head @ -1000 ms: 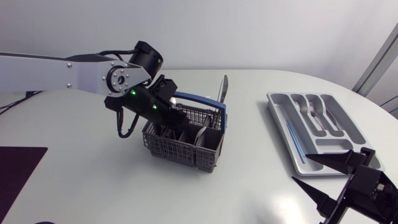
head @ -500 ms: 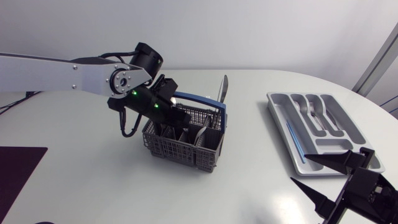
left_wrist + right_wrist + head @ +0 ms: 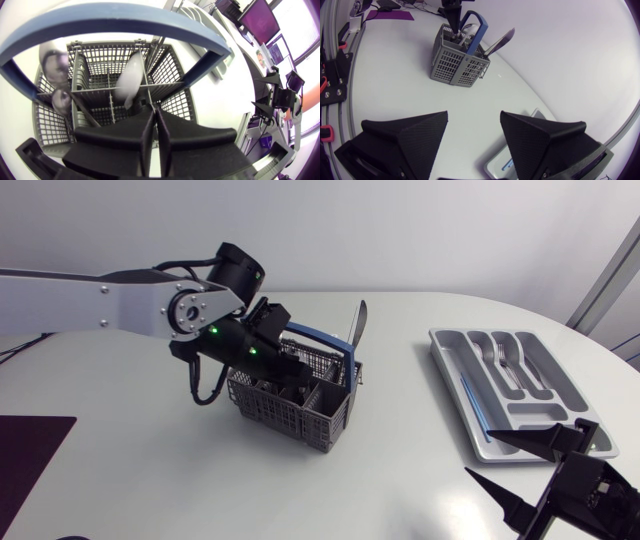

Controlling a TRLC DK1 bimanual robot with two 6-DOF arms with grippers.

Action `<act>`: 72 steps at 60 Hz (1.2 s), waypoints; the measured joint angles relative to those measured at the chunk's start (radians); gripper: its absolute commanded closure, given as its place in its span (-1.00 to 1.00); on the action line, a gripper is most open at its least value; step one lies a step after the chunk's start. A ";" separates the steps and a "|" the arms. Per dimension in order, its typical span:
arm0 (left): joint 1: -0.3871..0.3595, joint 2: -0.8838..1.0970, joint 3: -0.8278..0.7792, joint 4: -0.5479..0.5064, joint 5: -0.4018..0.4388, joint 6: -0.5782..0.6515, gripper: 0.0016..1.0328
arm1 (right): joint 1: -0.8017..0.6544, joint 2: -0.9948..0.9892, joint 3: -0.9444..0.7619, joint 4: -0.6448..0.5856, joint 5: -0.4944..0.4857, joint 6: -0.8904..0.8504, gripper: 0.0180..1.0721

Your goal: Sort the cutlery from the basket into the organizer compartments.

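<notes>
The grey wire cutlery basket (image 3: 290, 405) with a blue handle (image 3: 322, 340) stands mid-table, and a knife (image 3: 357, 325) sticks up from its far corner. My left gripper (image 3: 288, 373) reaches down into the basket. In the left wrist view it (image 3: 154, 109) is shut, with the stem of a spoon (image 3: 129, 80) running in between its fingertips. Two more spoons (image 3: 52, 57) lean in a side compartment. The grey organizer (image 3: 447, 362) lies at the right with forks (image 3: 505, 360) in it. My right gripper (image 3: 480, 452) hangs open and holds nothing near the front right edge, clear of the organizer.
A dark mat (image 3: 30, 450) lies at the front left edge. In the right wrist view, bare table lies between my right gripper (image 3: 473, 117) and the basket (image 3: 457, 62). One corner of the organizer (image 3: 507, 162) shows beside its fingers.
My left gripper has closed inside the basket. The basket has shifted slightly to the left and turned a little. The right arm has barely moved.
</notes>
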 measured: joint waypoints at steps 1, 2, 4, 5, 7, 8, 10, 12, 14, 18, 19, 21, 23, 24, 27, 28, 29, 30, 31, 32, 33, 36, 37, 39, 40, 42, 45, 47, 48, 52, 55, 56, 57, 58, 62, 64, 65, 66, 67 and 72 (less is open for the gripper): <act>0.000 -0.009 -0.002 -0.003 0.000 0.003 0.94 | 0.000 0.000 0.000 0.000 0.000 0.000 -0.45; 0.002 -0.018 -0.003 -0.006 0.000 0.003 0.94 | 0.000 0.000 0.000 0.000 0.000 0.000 -0.45; 0.003 -0.036 -0.005 -0.013 0.000 0.008 0.94 | 0.002 0.000 0.000 0.000 0.001 0.000 -0.45; 0.003 -0.047 -0.006 -0.017 0.000 0.011 0.94 | 0.005 0.000 0.000 0.000 0.003 0.000 -0.44; 0.003 -0.064 -0.006 -0.021 0.000 0.019 0.94 | 0.009 0.000 0.000 0.000 0.003 0.000 -0.44; 0.003 -0.073 -0.006 -0.024 0.000 0.022 0.94 | 0.012 0.000 0.000 0.000 0.004 0.001 -0.45; 0.003 -0.092 -0.006 -0.029 0.000 0.025 0.94 | 0.016 0.000 0.000 0.000 0.007 0.003 -0.45; 0.003 -0.112 -0.006 -0.032 0.000 0.029 0.94 | 0.020 0.000 0.000 0.000 0.008 0.006 -0.45; 0.003 -0.129 -0.007 -0.033 0.000 0.030 0.94 | 0.022 0.000 0.000 0.000 0.009 0.010 -0.45; 0.003 -0.157 -0.009 -0.038 0.000 0.037 0.94 | 0.026 0.000 0.000 0.000 0.011 0.015 -0.45; 0.003 -0.161 -0.010 -0.040 0.000 0.038 0.94 | 0.026 0.000 0.000 0.000 0.011 0.015 -0.45; 0.003 -0.173 -0.011 -0.045 0.000 0.045 0.94 | 0.026 0.000 0.000 0.000 0.011 0.015 -0.45; 0.003 -0.182 -0.012 -0.051 0.000 0.048 0.94 | 0.026 0.000 0.000 0.000 0.012 0.016 -0.45; 0.003 -0.188 -0.013 -0.052 0.000 0.051 0.94 | 0.026 0.000 0.000 0.000 0.012 0.015 -0.45; 0.003 -0.198 -0.016 -0.060 0.000 0.055 0.94 | 0.026 0.000 0.000 0.000 0.011 0.016 -0.45; 0.003 -0.200 -0.016 -0.063 0.000 0.055 0.94 | 0.026 0.000 0.000 0.000 0.011 0.016 -0.45; 0.003 -0.202 -0.017 -0.066 0.000 0.056 0.94 | 0.026 0.000 0.000 0.000 0.011 0.018 -0.45; 0.003 -0.204 -0.018 -0.066 0.000 0.060 0.94 | 0.027 0.000 0.000 0.000 0.011 0.019 -0.45; 0.003 -0.206 -0.019 -0.067 0.000 0.060 0.94 | 0.028 0.000 0.000 0.000 0.012 0.019 -0.45; 0.003 -0.208 -0.021 -0.067 0.000 0.063 0.94 | 0.029 0.000 0.000 0.000 0.014 0.019 -0.45; 0.003 -0.209 -0.023 -0.068 0.000 0.064 0.94 | 0.031 0.000 0.000 0.000 0.015 0.019 -0.45; 0.005 -0.214 -0.026 -0.077 0.000 0.075 0.94 | 0.035 0.000 0.000 0.000 0.016 0.019 -0.45; 0.005 -0.215 -0.026 -0.078 0.000 0.078 0.95 | 0.036 0.000 0.000 0.000 0.016 0.019 -0.45; 0.006 -0.219 -0.028 -0.082 0.000 0.079 0.94 | 0.038 0.000 0.000 0.000 0.017 0.019 -0.45; 0.006 -0.220 -0.028 -0.085 0.000 0.080 0.94 | 0.039 0.000 0.000 0.000 0.018 0.019 -0.44; 0.006 -0.224 -0.029 -0.085 0.000 0.082 0.94 | 0.040 0.000 0.000 0.000 0.018 0.019 -0.45; 0.006 -0.232 -0.032 -0.085 0.000 0.086 0.95 | 0.044 0.000 0.000 0.000 0.019 0.019 -0.45; 0.006 -0.237 -0.034 -0.090 0.000 0.090 0.94 | 0.046 0.000 0.000 0.000 0.019 0.022 -0.45; 0.006 -0.241 -0.034 -0.093 0.000 0.091 0.94 | 0.046 0.000 0.000 0.000 0.019 0.022 -0.44; 0.006 -0.262 -0.034 -0.110 0.000 0.105 0.94 | 0.047 0.000 0.001 0.000 0.019 0.023 -0.45; 0.005 -0.284 -0.034 -0.127 -0.003 0.116 0.94 | 0.049 0.000 0.002 0.000 0.019 0.023 -0.45; 0.005 -0.295 -0.034 -0.137 -0.011 0.119 0.94 | 0.052 0.000 0.004 0.000 0.019 0.026 -0.45; 0.004 -0.304 -0.033 -0.145 -0.013 0.127 0.94 | 0.053 0.000 0.005 0.000 0.019 0.027 -0.45; 0.002 -0.314 -0.032 -0.153 -0.016 0.130 0.94 | 0.057 0.001 0.008 0.000 0.019 0.030 -0.45; -0.005 -0.352 -0.021 -0.182 -0.020 0.147 0.94 | 0.072 0.008 0.022 -0.001 0.022 0.043 -0.45; -0.013 -0.372 -0.012 -0.194 -0.020 0.158 0.94 | 0.080 0.015 0.033 0.000 0.023 0.050 -0.45; -0.017 -0.380 -0.008 -0.198 -0.020 0.159 0.94 | 0.084 0.018 0.039 0.000 0.023 0.053 -0.45; -0.021 -0.388 -0.004 -0.200 -0.019 0.161 0.94 | 0.088 0.022 0.044 0.000 0.023 0.055 -0.45; -0.025 -0.395 0.002 -0.204 -0.019 0.163 0.94 | 0.091 0.025 0.050 0.000 0.023 0.058 -0.45; -0.041 -0.431 0.031 -0.229 -0.019 0.178 0.94 | 0.105 0.045 0.079 0.001 0.022 0.074 -0.45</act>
